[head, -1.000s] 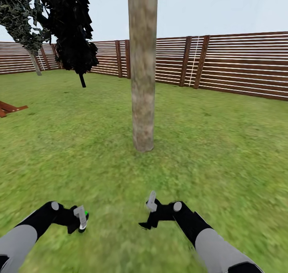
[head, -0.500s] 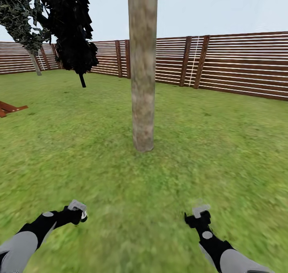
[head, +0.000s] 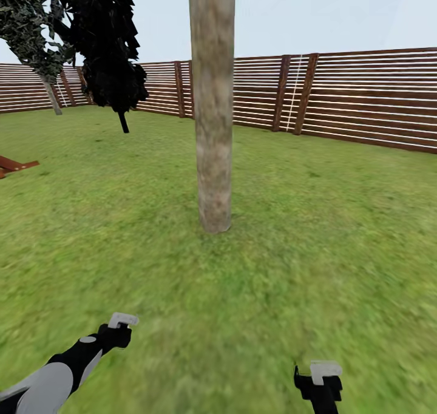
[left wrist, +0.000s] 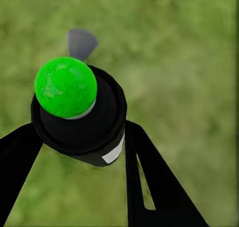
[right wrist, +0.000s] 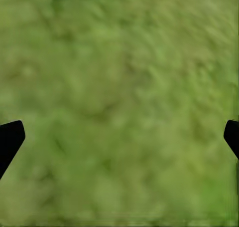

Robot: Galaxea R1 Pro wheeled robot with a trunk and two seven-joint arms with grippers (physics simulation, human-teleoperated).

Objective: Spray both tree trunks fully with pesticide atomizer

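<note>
The pesticide atomizer (left wrist: 79,122), a small black bottle with a white band and a round green top, sits between the two black fingers (left wrist: 149,177) of my left gripper (head: 121,327), which is shut on it low at the left over the grass. Low at the right, my right gripper (head: 321,374) is open, its fingertips (right wrist: 10,139) wide apart over bare lawn. One tree trunk (head: 212,110), pale grey-brown and mottled, rises straight ahead of me, well beyond both grippers. A second tree (head: 52,95) stands far back at the left by the fence.
A black cone-shaped cypress (head: 106,44) stands back left. The brown slatted fence (head: 352,98) borders the lawn (head: 315,232) behind the trunk. A brown wooden piece (head: 12,166) lies at the left edge.
The right arm has drawn back and down toward me, swinging out to the right. The left gripper has kept hold of the atomizer. The view has shifted slightly.
</note>
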